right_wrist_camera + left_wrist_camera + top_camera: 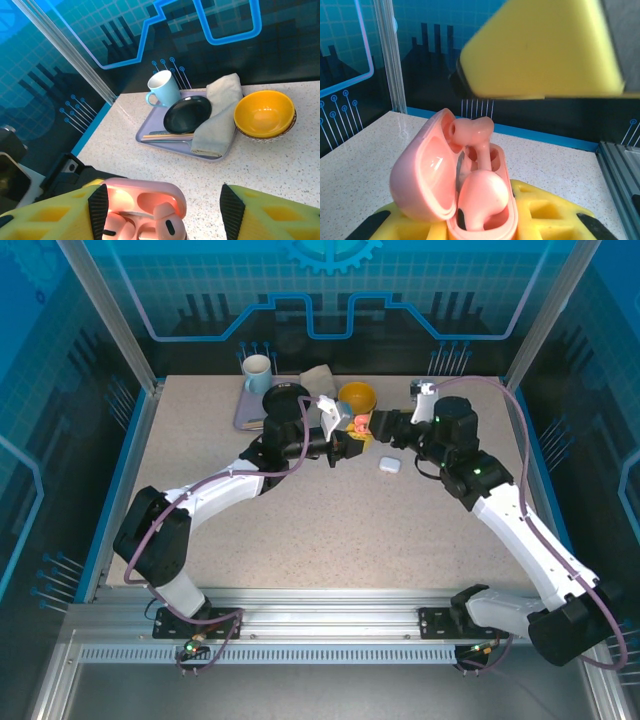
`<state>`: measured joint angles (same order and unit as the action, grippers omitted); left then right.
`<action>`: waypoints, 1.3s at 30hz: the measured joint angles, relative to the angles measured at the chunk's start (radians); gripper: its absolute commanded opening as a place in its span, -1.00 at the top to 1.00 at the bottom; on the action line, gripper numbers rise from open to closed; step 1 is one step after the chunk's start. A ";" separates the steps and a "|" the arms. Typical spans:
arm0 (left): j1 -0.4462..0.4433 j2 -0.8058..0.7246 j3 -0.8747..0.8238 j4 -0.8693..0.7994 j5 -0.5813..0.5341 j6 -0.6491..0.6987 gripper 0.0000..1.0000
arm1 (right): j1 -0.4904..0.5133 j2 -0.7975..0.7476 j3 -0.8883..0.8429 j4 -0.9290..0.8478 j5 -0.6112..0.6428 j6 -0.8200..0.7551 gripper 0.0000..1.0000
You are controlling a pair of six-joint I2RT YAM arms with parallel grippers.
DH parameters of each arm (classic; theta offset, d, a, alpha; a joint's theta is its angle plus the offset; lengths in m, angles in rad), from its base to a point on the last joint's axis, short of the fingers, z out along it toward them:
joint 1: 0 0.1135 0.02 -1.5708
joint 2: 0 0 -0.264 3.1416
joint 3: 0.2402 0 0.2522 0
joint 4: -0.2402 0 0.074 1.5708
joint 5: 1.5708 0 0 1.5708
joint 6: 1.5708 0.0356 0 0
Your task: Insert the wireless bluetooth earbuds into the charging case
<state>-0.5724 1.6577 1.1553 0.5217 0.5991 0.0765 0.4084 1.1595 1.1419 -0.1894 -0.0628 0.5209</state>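
Note:
The salmon-pink charging case (pixel 427 175) has its lid swung open, and my left gripper (pixel 470 227) is shut on its base. One pink earbud (pixel 482 197) sits in its well. A second pink earbud (pixel 472 132) stands higher, with its stem down in the other well. My right gripper (pixel 160 210) is open and straddles the same case (pixel 142 197) from above, touching neither earbud (pixel 167 227). One of its yellow fingers (pixel 540 50) hangs over the case in the left wrist view. From the top, both grippers (pixel 350 440) (pixel 378 426) meet toward the back of the table.
A closed white case (pixel 389 466) lies on the table just in front of the grippers. At the back stands a lilac tray (pixel 150 136) with a blue mug (pixel 162 87), a black plate (pixel 187 112) and a folded cloth (pixel 217 115). A yellow bowl (pixel 264 112) sits beside it.

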 measured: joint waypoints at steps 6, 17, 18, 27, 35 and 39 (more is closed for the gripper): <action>0.000 0.006 0.000 0.006 0.000 0.000 1.00 | -0.045 -0.012 0.011 0.001 -0.021 0.065 -0.15; 0.000 0.006 0.000 0.007 0.000 0.001 1.00 | -0.067 -0.009 0.012 -0.105 -0.017 0.124 0.69; 0.000 0.006 0.000 0.007 0.000 0.001 1.00 | -0.069 -0.005 0.012 -0.110 -0.017 0.124 0.71; 0.000 0.006 0.000 0.007 0.000 0.001 1.00 | -0.082 0.039 0.014 -0.129 -0.029 0.122 0.79; 0.000 0.011 0.002 0.007 0.001 0.001 1.00 | -0.082 0.045 0.025 -0.123 -0.086 0.107 0.85; 0.000 0.012 0.002 0.007 0.001 0.001 1.00 | -0.082 0.045 0.025 -0.118 -0.108 0.098 0.87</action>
<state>-0.5724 1.6699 1.1576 0.5285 0.5999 0.0772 0.3267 1.2045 1.1671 -0.3077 -0.1703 0.6186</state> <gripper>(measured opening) 0.232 0.070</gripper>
